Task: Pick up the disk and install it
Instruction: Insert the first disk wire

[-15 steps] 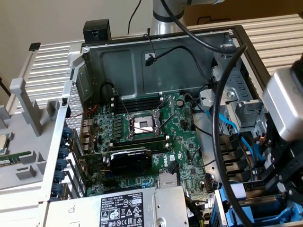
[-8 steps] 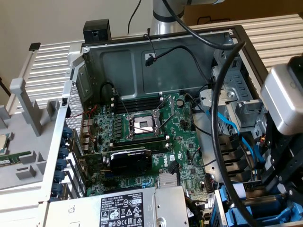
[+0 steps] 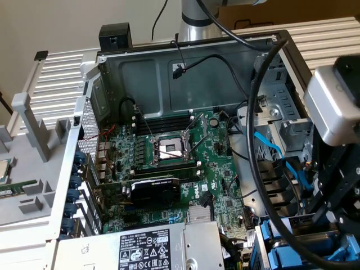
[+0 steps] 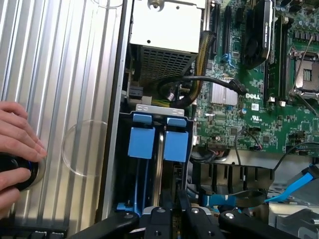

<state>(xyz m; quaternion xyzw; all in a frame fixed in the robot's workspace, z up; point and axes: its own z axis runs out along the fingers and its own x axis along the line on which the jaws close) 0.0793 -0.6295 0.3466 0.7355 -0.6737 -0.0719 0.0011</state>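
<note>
The disk [image 4: 176,145] stands on edge in the drive bay at the corner of the open computer case, with its bright blue plastic end tab facing me and its body running back under the gripper. My gripper [image 4: 174,216] hangs straight over it. The two black fingers [image 4: 158,219] stand close together, one on each side of its thin edge. A second blue-tabbed carrier [image 4: 141,142] sits in the slot beside it. In the exterior view the blue bay parts [image 3: 274,254] lie at the lower right, under the arm's grey wrist housing [image 3: 332,104].
A person's hand [image 4: 15,149] rests on a black round knob [image 4: 17,172] on the ribbed metal table [image 4: 60,74]. Inside the case are the green motherboard [image 3: 169,146], the black graphics card [image 3: 154,191], the grey power supply [image 3: 152,247], and black cables [image 4: 209,82] and blue cables [image 3: 269,147].
</note>
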